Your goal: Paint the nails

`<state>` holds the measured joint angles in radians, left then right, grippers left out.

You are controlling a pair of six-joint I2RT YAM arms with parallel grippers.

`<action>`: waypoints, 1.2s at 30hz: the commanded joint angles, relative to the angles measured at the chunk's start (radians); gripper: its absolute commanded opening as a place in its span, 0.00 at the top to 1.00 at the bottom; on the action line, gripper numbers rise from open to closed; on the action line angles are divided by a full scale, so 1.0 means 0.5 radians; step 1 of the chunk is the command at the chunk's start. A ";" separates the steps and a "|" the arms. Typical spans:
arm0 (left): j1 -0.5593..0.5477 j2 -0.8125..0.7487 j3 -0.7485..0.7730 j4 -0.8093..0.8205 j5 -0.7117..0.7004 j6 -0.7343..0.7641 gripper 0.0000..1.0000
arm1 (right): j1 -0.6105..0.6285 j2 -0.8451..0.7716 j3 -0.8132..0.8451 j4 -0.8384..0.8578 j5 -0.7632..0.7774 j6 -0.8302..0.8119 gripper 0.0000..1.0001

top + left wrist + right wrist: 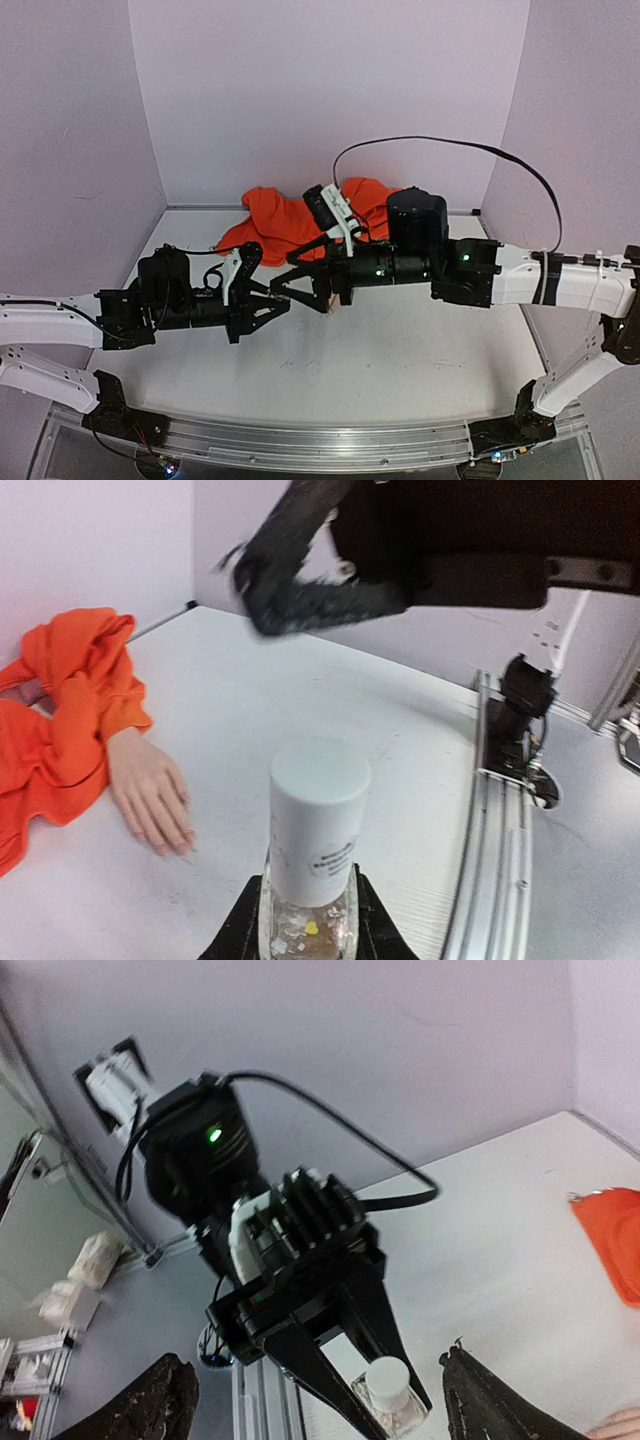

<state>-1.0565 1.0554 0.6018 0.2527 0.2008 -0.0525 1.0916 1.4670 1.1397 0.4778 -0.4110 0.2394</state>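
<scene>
The left gripper (305,935) is clamped on the glass base of a small white-capped bottle (318,830), held upright. The right gripper (315,1375) hangs spread wide, near the cap but clear of it. Beyond, on the tabletop (330,700), the mannequin hand (148,785) lies palm down with its nails (165,840) towards the bottle and the orange sleeve (60,730) bunched behind. The nails look hard and slick, the hand light and loose, so I'd pin it at the wrist.
</scene>
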 commanded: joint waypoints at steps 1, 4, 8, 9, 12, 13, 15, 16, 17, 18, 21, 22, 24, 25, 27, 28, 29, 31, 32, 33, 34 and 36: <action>0.005 -0.019 0.024 0.106 -0.602 0.035 1.00 | -0.010 -0.089 -0.008 0.074 0.594 0.498 0.13; 0.005 -0.023 0.018 0.101 -0.770 0.038 1.00 | 0.008 -0.018 0.039 0.065 0.683 0.644 0.18; 0.002 -0.038 0.012 0.088 -0.836 0.047 1.00 | 0.052 0.159 0.245 -0.036 0.787 0.693 0.30; 0.002 -0.038 0.011 0.082 -0.844 0.052 1.00 | 0.062 0.201 0.288 -0.044 0.802 0.691 0.31; 0.002 -0.035 0.011 0.054 -0.867 0.054 1.00 | 0.088 0.329 0.400 -0.058 0.819 0.697 0.34; 0.002 -0.034 0.011 0.044 -0.876 0.054 1.00 | 0.096 0.365 0.433 -0.063 0.821 0.700 0.35; 0.000 -0.028 0.013 0.028 -0.887 0.051 1.00 | 0.108 0.432 0.499 -0.084 0.847 0.702 0.37; 0.000 -0.025 0.014 0.019 -0.884 0.053 1.00 | 0.109 0.461 0.526 -0.100 0.877 0.699 0.39; -0.001 -0.027 0.014 0.014 -0.880 0.053 1.00 | 0.110 0.486 0.549 -0.115 0.894 0.697 0.41; -0.001 -0.027 0.012 0.013 -0.875 0.050 1.00 | 0.111 0.506 0.569 -0.127 0.906 0.690 0.43; -0.001 -0.027 0.009 0.006 -0.860 0.047 1.00 | 0.113 0.546 0.601 -0.133 0.937 0.670 0.57; -0.001 -0.026 0.008 0.002 -0.852 0.045 1.00 | 0.112 0.557 0.612 -0.135 0.935 0.661 0.61; -0.001 -0.037 0.006 -0.002 -0.844 0.036 1.00 | 0.109 0.584 0.641 -0.154 0.935 0.644 0.67; -0.001 -0.044 0.003 -0.004 -0.837 0.033 1.00 | 0.110 0.597 0.652 -0.164 0.931 0.631 0.72; -0.001 -0.067 -0.001 -0.010 -0.810 0.032 1.00 | 0.110 0.601 0.657 -0.178 0.923 0.602 0.84; -0.001 -0.076 -0.001 -0.016 -0.783 0.032 1.00 | 0.111 0.594 0.655 -0.178 0.903 0.572 0.89; 0.000 -0.084 -0.004 -0.017 -0.747 0.032 1.00 | 0.111 0.583 0.650 -0.175 0.877 0.528 0.94; 0.002 -0.108 -0.007 -0.021 -0.619 0.041 1.00 | 0.109 0.531 0.625 -0.171 0.817 0.407 1.00; 0.002 -0.125 -0.011 -0.020 -0.517 0.043 1.00 | 0.109 0.496 0.596 -0.164 0.760 0.287 1.00; 0.002 -0.149 -0.019 -0.021 -0.392 0.052 1.00 | 0.104 0.448 0.556 -0.148 0.692 0.190 1.00; 0.004 -0.176 -0.029 -0.019 -0.265 0.065 1.00 | 0.078 0.397 0.495 -0.113 0.555 0.099 1.00; 0.002 -0.229 -0.035 -0.018 -0.023 0.094 1.00 | -0.010 0.304 0.383 -0.047 0.025 -0.075 1.00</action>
<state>-1.0439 1.0100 0.5751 0.1932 -0.0944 -0.0414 1.1332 1.7412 1.3972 0.3672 -0.0483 0.4038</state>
